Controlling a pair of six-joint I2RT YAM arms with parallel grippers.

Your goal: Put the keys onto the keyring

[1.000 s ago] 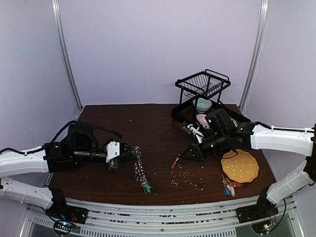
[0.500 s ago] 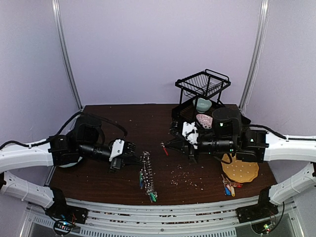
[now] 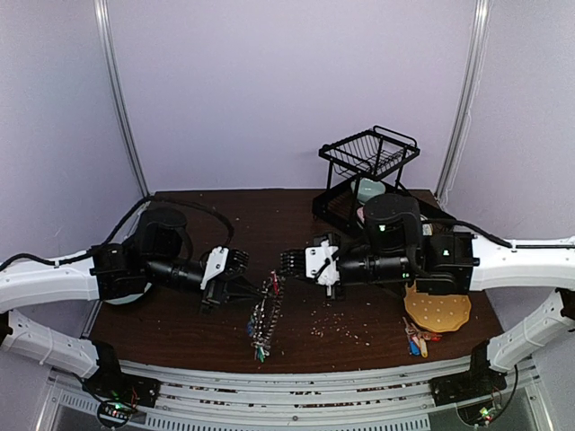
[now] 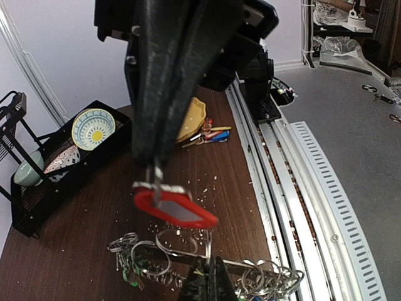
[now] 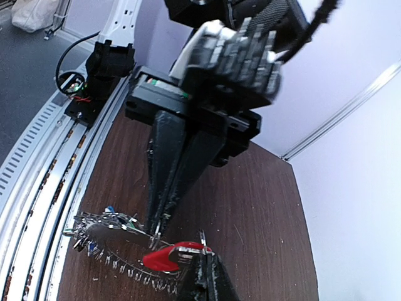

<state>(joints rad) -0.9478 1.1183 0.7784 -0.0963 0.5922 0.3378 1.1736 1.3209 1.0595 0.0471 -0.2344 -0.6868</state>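
The keyring (image 4: 250, 274), a silver ring strung with many small loops and green and blue tagged keys, hangs above the table from my left gripper (image 4: 210, 282), which is shut on its wire. In the top view the keyring (image 3: 262, 319) dangles mid-table below the left gripper (image 3: 259, 289). My right gripper (image 5: 208, 271) is shut on the metal end of a red-tagged key (image 5: 164, 257), with the tag close against the keyring (image 5: 103, 238). In the left wrist view the red key (image 4: 175, 209) hangs just above the ring from the right gripper (image 4: 154, 172). Both grippers meet tip to tip.
A black wire dish rack (image 3: 367, 166) with bowls stands at the back right. A yellow plate (image 3: 437, 307) lies on the right, with a small loose bunch of red, yellow and blue tagged keys (image 3: 415, 341) in front of it. Crumbs (image 3: 337, 323) dot the table.
My right arm swung left from beside the rack, carrying the red key to the ring. My left arm held the keyring up to meet it.
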